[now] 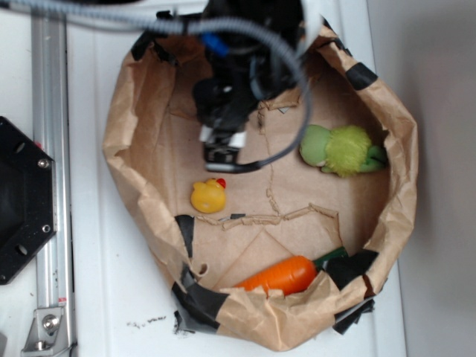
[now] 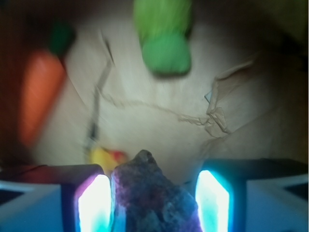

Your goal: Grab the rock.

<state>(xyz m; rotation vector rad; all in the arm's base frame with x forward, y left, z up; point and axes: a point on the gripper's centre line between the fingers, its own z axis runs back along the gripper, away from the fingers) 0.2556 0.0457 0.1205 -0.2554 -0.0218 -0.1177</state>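
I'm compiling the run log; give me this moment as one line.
phase: grasping | rock between gripper fingers, both pads touching | duck, carrot, green plush untouched in paper bag

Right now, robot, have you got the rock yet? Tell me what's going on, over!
Gripper down in the paper bag, jaws either side of the rock. Both pads touching, rock clamped. Duck close by, nothing blocking.
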